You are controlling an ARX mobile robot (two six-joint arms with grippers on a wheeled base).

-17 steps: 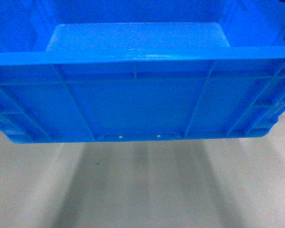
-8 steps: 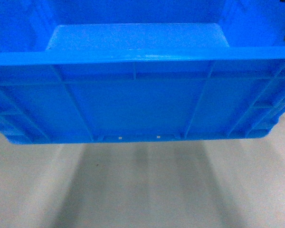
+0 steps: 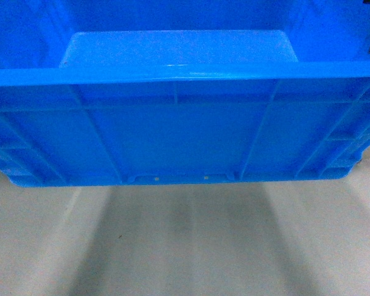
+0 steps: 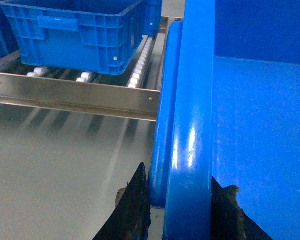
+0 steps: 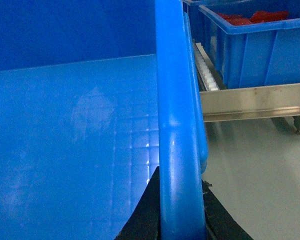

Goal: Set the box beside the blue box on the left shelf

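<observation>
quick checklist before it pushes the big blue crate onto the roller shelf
1. Left gripper clamped on the bright-blue ribbed plastic crate's rim: ok.
2. Right gripper clamped on the opposite rim: ok.
3. Crate level in the head view: ok.
4. Steel-framed roller shelf ahead of crate: ok.
5. Free roller lane between the smaller blue crate and the blue crate with red contents: cannot tell.
6. Crate bottom above shelf rail: cannot tell.

Bright overhead light, glare on box [image 4: 190,145] rim, soft floor [image 3: 185,246] shadows.
</observation>
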